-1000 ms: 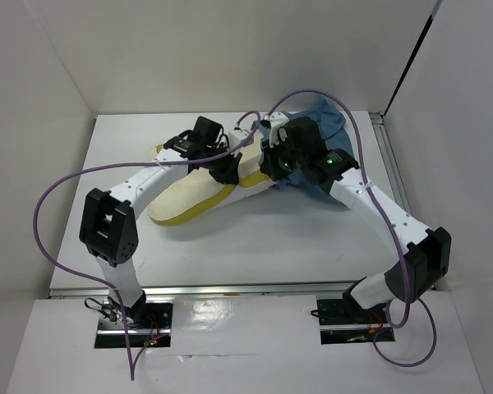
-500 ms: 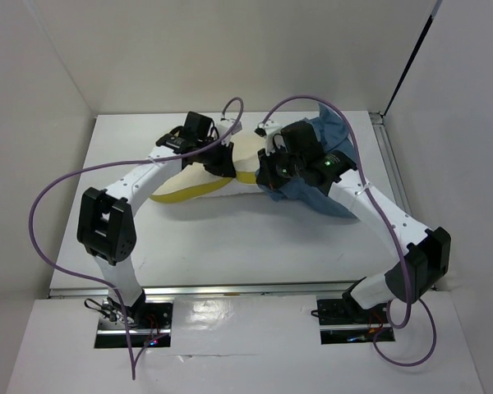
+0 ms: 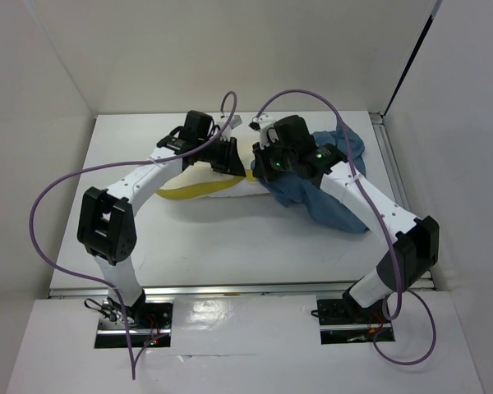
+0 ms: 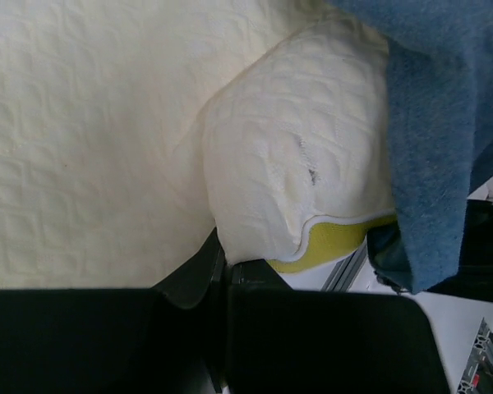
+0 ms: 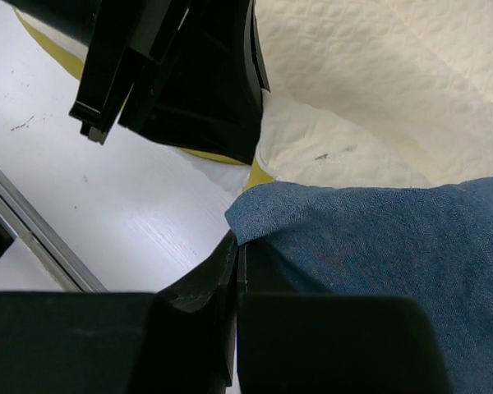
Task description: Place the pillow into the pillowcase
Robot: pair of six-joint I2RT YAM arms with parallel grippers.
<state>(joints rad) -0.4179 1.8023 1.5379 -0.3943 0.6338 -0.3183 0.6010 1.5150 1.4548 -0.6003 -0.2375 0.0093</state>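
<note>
Left gripper (image 4: 222,261) is pinched tight on a corner of the pillow (image 4: 296,164), right by its yellow seam. Right gripper (image 5: 237,246) is clamped on the hem of the pillowcase (image 5: 378,238), which laps over that same pillow end. Cloth is plain blue, pillow quilted cream. Both lie toward the back of the table (image 3: 230,246), well apart from the front rail (image 3: 230,289) and the left edge

Quilted matt cream cloth is being shown by the pillow (image 4: 107,139), finely woven matt blue cloth by the pillowcase (image 5: 394,246).
</note>
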